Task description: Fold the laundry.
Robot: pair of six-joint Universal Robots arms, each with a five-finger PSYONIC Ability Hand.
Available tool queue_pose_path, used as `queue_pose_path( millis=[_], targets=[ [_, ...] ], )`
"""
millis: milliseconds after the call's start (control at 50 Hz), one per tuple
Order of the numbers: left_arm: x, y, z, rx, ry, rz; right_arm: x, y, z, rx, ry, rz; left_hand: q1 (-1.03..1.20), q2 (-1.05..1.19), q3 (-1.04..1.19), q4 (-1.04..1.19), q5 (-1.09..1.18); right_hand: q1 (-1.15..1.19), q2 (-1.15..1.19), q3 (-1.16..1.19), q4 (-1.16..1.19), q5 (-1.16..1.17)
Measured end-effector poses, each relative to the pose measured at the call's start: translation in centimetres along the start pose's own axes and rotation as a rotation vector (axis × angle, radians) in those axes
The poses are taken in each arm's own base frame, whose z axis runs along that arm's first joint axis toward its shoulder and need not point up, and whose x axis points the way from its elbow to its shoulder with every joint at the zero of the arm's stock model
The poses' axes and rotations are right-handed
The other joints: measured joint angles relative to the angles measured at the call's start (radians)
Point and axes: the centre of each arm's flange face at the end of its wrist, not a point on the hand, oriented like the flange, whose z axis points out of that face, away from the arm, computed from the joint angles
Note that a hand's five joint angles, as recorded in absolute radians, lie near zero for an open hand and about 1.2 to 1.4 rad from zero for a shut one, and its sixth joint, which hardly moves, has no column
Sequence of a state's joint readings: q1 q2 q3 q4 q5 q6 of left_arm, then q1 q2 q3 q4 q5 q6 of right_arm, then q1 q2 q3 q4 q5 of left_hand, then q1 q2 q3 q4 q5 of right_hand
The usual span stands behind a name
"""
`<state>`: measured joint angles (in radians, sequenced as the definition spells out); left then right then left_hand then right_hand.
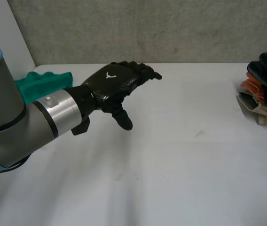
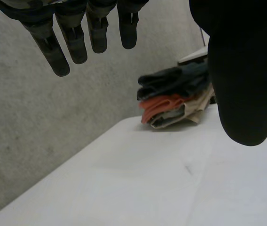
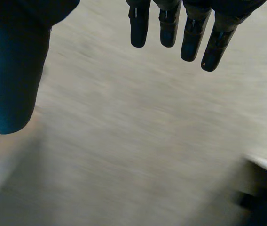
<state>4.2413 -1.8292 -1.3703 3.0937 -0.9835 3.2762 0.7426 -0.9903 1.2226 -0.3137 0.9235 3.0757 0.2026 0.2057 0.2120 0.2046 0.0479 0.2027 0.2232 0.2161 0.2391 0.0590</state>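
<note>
My left hand (image 1: 114, 87) hovers open over the white table (image 1: 180, 155), left of the middle, fingers straight and holding nothing. In its wrist view the left hand (image 2: 72, 42) points toward a stack of folded laundry (image 2: 176, 101). That stack of folded laundry (image 1: 265, 92), with dark, orange and beige pieces, sits at the table's right edge. Behind the left arm a green cloth (image 1: 44, 84) lies at the far left of the table. My right hand (image 3: 168, 26) is open with straight fingers and nothing in it, seen against a grey surface.
A grey concrete wall (image 1: 147, 28) runs behind the table's far edge. White table surface stretches between the left hand and the stack.
</note>
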Motion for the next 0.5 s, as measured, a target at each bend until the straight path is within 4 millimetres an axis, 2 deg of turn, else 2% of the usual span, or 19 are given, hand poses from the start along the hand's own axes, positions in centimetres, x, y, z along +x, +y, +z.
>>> queue_pose_path(
  millis=[20, 60, 80, 120, 180, 200, 260, 280, 300, 320, 340, 360, 380, 400, 420, 440, 460, 500],
  targets=[
    [-0.2, -0.4, -0.1, 0.013, -0.007, 0.000, 2.3, -0.7, -0.2, -0.001, 0.104, -0.065, 0.000, 0.000, 0.000, 0.000, 0.000, 0.000, 0.000, 0.000, 0.000, 0.000],
    [-0.4, -0.7, -0.1, 0.025, -0.015, 0.003, 3.5, -1.4, -0.2, 0.002, 0.171, -0.116, 0.000, 0.000, 0.000, 0.000, 0.000, 0.000, 0.000, 0.000, 0.000, 0.000],
    [-0.8, -1.2, -0.1, 0.043, -0.036, 0.007, 4.4, -2.7, -0.1, 0.016, 0.244, -0.187, 0.000, 0.000, 0.000, 0.000, 0.000, 0.000, 0.000, 0.000, 0.000, 0.000],
    [-1.5, -1.6, -0.1, 0.061, -0.067, 0.012, 4.1, -4.3, 0.2, 0.043, 0.283, -0.244, 0.000, 0.000, 0.000, 0.000, 0.000, 0.000, 0.000, 0.000, 0.000, 0.000],
    [-3.1, -2.4, -0.1, 0.097, -0.145, 0.022, 1.5, -7.7, 0.8, 0.124, 0.285, -0.302, 0.000, 0.000, 0.000, 0.000, 0.000, 0.000, 0.000, 0.000, 0.000, 0.000],
    [-4.0, -2.8, -0.1, 0.117, -0.193, 0.027, -0.9, -9.9, 1.0, 0.189, 0.260, -0.317, 0.000, 0.000, 0.000, 0.000, 0.000, 0.000, 0.000, 0.000, 0.000, 0.000],
    [-6.1, -3.5, -0.3, 0.152, -0.290, 0.038, -5.7, -13.4, 0.5, 0.300, 0.186, -0.313, 0.000, 0.000, 0.000, 0.000, 0.000, 0.000, 0.001, 0.000, 0.000, 0.000],
    [-7.2, -3.7, -0.4, 0.169, -0.343, 0.044, -8.5, -15.0, -0.1, 0.357, 0.135, -0.300, 0.000, 0.000, 0.000, 0.000, 0.000, 0.000, 0.000, 0.000, 0.000, 0.000],
    [-7.2, -3.7, -0.4, 0.169, -0.343, 0.044, -8.5, -15.0, -0.1, 0.357, 0.135, -0.300, 0.000, 0.000, 0.000, 0.000, 0.000, 0.000, 0.000, 0.000, 0.000, 0.000],
    [-8.4, -3.9, -0.6, 0.183, -0.392, 0.050, -10.0, -15.7, -0.5, 0.385, 0.106, -0.292, 0.000, 0.000, 0.000, 0.000, 0.000, 0.000, 0.000, 0.000, 0.000, 0.000],
    [-9.7, -4.0, -0.8, 0.196, -0.445, 0.057, -15.1, -17.5, -2.3, 0.468, -0.002, -0.256, 0.000, 0.000, 0.000, 0.000, 0.000, 0.000, 0.000, 0.000, 0.000, 0.000],
    [-10.4, -4.0, -1.0, 0.202, -0.472, 0.061, -17.2, -18.0, -3.2, 0.495, -0.050, -0.241, 0.000, 0.000, 0.000, 0.000, 0.000, 0.000, 0.000, 0.000, 0.000, 0.000],
    [-11.0, -3.9, -1.1, 0.205, -0.493, 0.064, -18.2, -18.1, -3.6, 0.505, -0.073, -0.234, 0.000, 0.000, 0.000, 0.000, 0.000, 0.000, 0.000, 0.000, 0.000, 0.000],
    [-12.3, -3.6, -1.2, 0.206, -0.532, 0.069, -22.6, -18.2, -5.7, 0.545, -0.184, -0.201, 0.000, 0.000, 0.000, 0.000, 0.000, 0.000, 0.000, -0.002, 0.000, 0.000],
    [-12.3, -3.6, -1.2, 0.206, -0.532, 0.069, -22.6, -18.2, -5.7, 0.545, -0.184, -0.201, 0.000, 0.000, 0.000, 0.000, 0.000, 0.000, 0.000, -0.002, 0.000, 0.000],
    [-13.6, -3.0, -1.3, 0.202, -0.565, 0.072, -26.4, -17.8, -7.8, 0.564, -0.290, -0.173, 0.000, 0.000, 0.000, 0.000, 0.000, 0.000, 0.000, -0.003, 0.000, 0.000],
    [-14.2, -2.7, -1.3, 0.198, -0.578, 0.074, -27.5, -17.6, -8.5, 0.568, -0.320, -0.166, 0.000, 0.000, 0.000, 0.000, 0.000, 0.000, -0.001, -0.003, 0.000, 0.000],
    [-16.7, -1.1, -1.4, 0.173, -0.627, 0.077, -32.1, -16.0, -11.8, 0.565, -0.463, -0.143, 0.000, 0.000, 0.000, 0.000, 0.000, 0.000, -0.001, -0.003, 0.000, 0.000]
  ],
)
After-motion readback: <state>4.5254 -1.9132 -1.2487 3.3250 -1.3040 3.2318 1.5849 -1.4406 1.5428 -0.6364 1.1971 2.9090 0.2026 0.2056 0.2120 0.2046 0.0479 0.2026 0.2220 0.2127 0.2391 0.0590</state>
